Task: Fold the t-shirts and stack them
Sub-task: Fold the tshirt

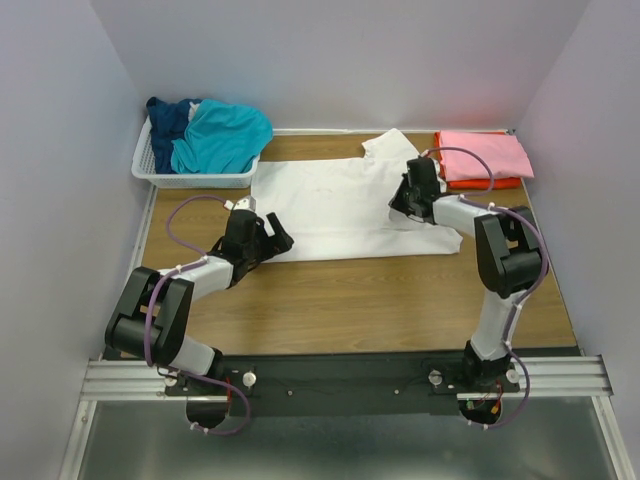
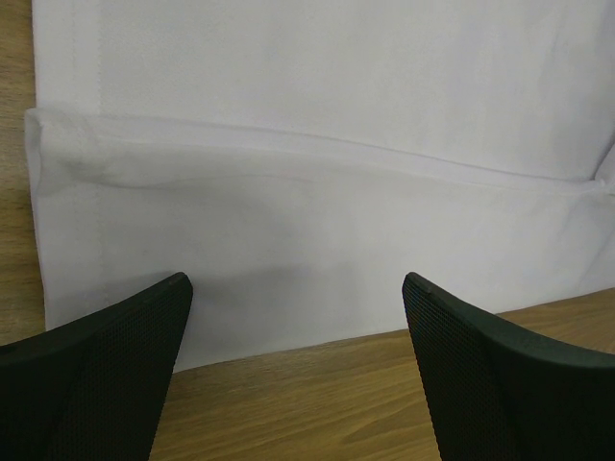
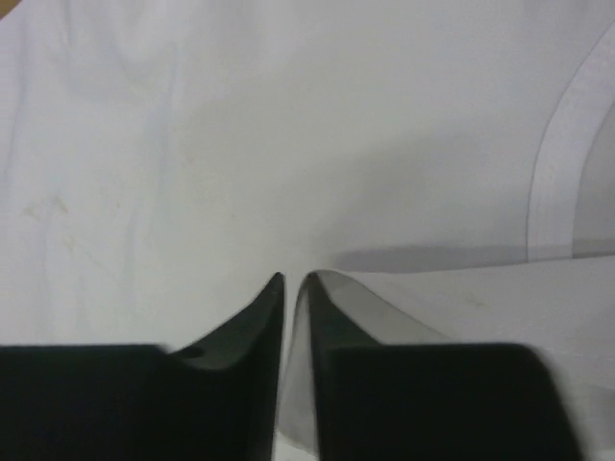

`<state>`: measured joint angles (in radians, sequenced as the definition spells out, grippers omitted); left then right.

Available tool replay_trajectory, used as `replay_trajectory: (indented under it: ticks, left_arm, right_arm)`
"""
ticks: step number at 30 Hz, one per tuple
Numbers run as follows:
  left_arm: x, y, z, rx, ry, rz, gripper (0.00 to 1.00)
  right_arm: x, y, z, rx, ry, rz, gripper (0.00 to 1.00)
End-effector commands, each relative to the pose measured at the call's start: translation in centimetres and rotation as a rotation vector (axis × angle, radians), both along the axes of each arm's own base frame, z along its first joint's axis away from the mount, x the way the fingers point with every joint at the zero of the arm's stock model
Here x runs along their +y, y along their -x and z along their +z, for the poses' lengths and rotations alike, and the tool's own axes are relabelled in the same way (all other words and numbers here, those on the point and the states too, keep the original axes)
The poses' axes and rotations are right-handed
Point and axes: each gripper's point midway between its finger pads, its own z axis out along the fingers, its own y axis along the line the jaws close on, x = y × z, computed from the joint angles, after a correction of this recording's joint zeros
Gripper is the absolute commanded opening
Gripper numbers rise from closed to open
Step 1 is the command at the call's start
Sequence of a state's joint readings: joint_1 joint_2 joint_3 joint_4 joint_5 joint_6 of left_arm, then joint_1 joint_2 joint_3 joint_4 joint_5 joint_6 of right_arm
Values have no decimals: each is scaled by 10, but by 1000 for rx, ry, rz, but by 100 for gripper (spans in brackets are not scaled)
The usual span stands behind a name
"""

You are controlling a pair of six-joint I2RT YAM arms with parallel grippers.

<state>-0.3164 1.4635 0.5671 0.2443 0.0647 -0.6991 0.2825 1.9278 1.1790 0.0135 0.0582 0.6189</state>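
Note:
A white t-shirt (image 1: 335,205) lies spread across the middle of the wooden table. My left gripper (image 1: 268,243) is open and empty, low at the shirt's near left corner; in the left wrist view its fingers (image 2: 106,375) straddle the shirt's folded near edge (image 2: 317,240). My right gripper (image 1: 408,207) is shut on a fold of the white shirt's right side; in the right wrist view cloth (image 3: 298,384) is pinched between the jaws. A pink shirt (image 1: 483,155) lies folded on an orange one (image 1: 487,183) at the back right.
A white slatted basket (image 1: 190,177) at the back left holds a teal shirt (image 1: 222,135) and a navy shirt (image 1: 168,117). Grey walls close in the left, right and back sides. Bare wood (image 1: 370,300) lies in front of the shirt.

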Motion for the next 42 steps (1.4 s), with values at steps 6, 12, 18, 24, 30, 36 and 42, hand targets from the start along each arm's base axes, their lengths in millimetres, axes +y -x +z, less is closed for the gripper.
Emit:
replay_trajectory:
  ticks: [6, 12, 18, 24, 30, 36, 42]
  left_arm:
    - [-1, 14, -16, 70, -18, -37, 99]
    - [-1, 13, -15, 64, -19, -39, 99]
    - [-3, 13, -15, 64, -21, -58, 99]
    - [-4, 14, -19, 74, -19, -62, 99]
    - [-4, 16, -22, 82, -16, -62, 99]
    - [-3, 16, -20, 79, -19, -63, 98]
    - [-3, 17, -21, 82, -19, -67, 99]
  right_arm:
    - [-6, -7, 63, -131, 102, 79, 77]
    - [-14, 39, 73, -123, 77, 100, 100]
    - [6, 84, 34, 13, -60, 176, 100]
    - [3, 92, 8, 67, -59, 152, 100]
    - [2, 79, -1, 72, -40, 132, 100]
    - [5, 57, -9, 54, -32, 114, 100]
    - [8, 40, 0, 21, -36, 109, 100]
